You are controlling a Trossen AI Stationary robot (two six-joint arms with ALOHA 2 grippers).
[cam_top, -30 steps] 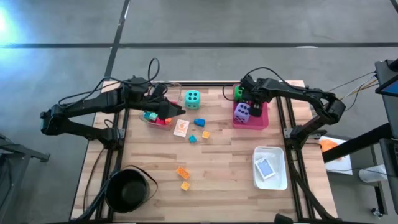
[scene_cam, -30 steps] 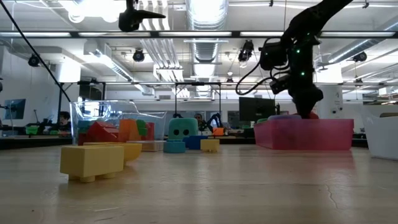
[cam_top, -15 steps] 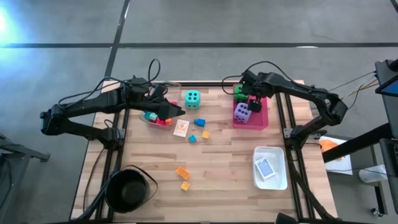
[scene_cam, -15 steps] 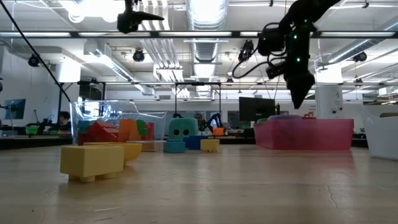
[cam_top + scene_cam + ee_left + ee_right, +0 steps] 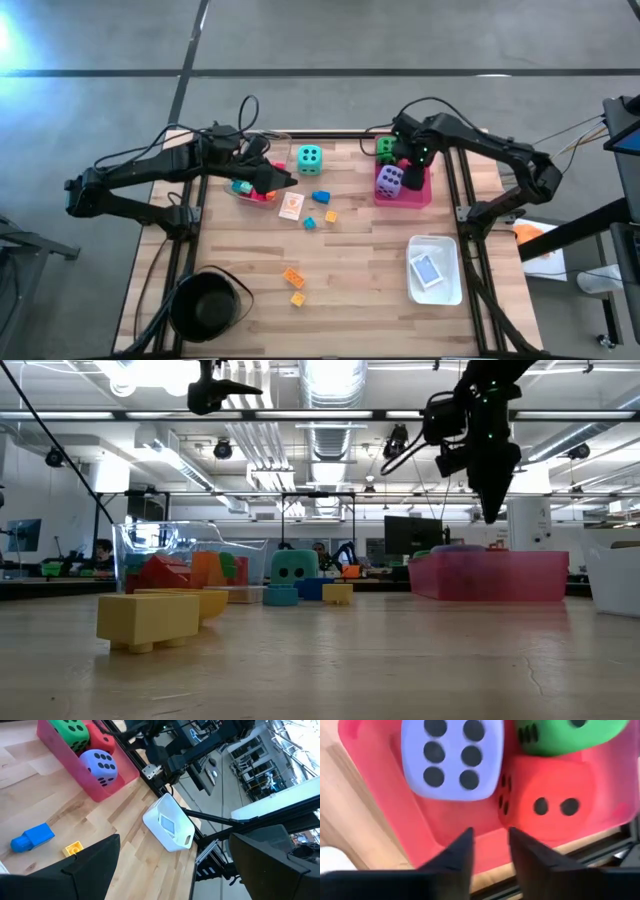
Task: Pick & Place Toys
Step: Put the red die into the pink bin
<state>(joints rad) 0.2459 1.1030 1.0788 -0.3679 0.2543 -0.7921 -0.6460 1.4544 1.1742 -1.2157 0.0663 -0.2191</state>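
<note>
Three soft dice are seen lying together in the pink tray (image 5: 420,192) at the far right of the table (image 5: 350,260): the purple die (image 5: 389,180) nearest the middle of the table, the green die (image 5: 385,148) at the far end, and the red die (image 5: 550,802) pressed against both, as is shown in the right wrist view. The teal die (image 5: 309,157) is left standing on the bare wood at the far middle, apart from the tray. Small blocks are scattered nearby: a blue block (image 5: 321,196) and a yellow block (image 5: 331,215) just beside it, and two orange ones (image 5: 293,277) nearer the front. A picture card (image 5: 290,205) is laid beside the clear tray (image 5: 250,188), in which more blocks are kept. The right gripper (image 5: 412,160) is held above the pink tray, its fingers (image 5: 457,851) drawn narrow with nothing between them. The left gripper (image 5: 283,181) is kept over the clear tray, its fingers spread wide and empty. A white tray (image 5: 436,268) with a card in it is placed at the near right, and a black pot (image 5: 206,305) at the near left.
</note>
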